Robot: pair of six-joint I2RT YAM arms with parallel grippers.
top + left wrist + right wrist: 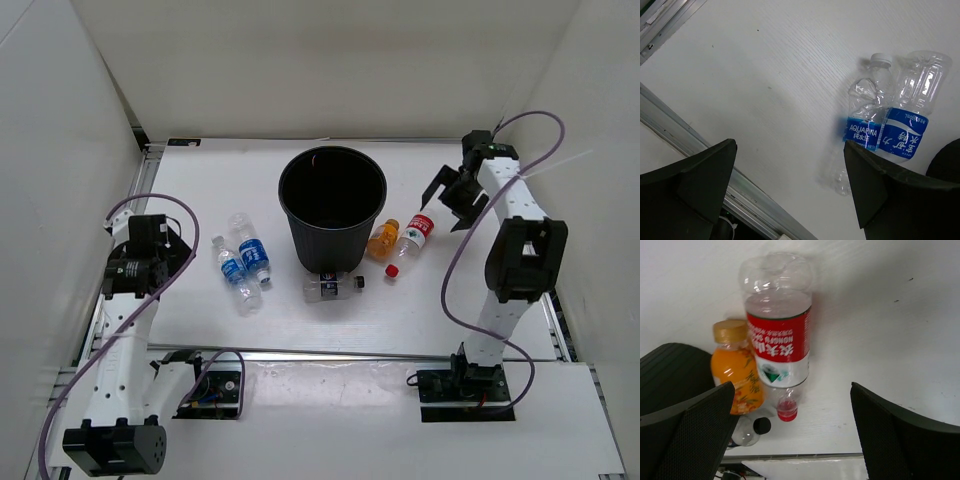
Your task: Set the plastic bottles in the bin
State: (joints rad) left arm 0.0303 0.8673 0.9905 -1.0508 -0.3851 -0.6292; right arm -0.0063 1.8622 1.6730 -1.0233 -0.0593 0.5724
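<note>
The black bin stands upright at mid-table. Two clear blue-labelled bottles lie side by side to its left; they show in the left wrist view. A clear dark-labelled bottle with a black cap lies in front of the bin. The orange bottle and the red-labelled bottle lie to its right, and also show in the right wrist view. My left gripper is open and empty, left of the blue-labelled pair. My right gripper is open and empty above the red-labelled bottle.
An aluminium rail runs along the table's front edge and shows in the left wrist view. White walls close the table in at the back and sides. The bin's edge lies just left of the orange bottle.
</note>
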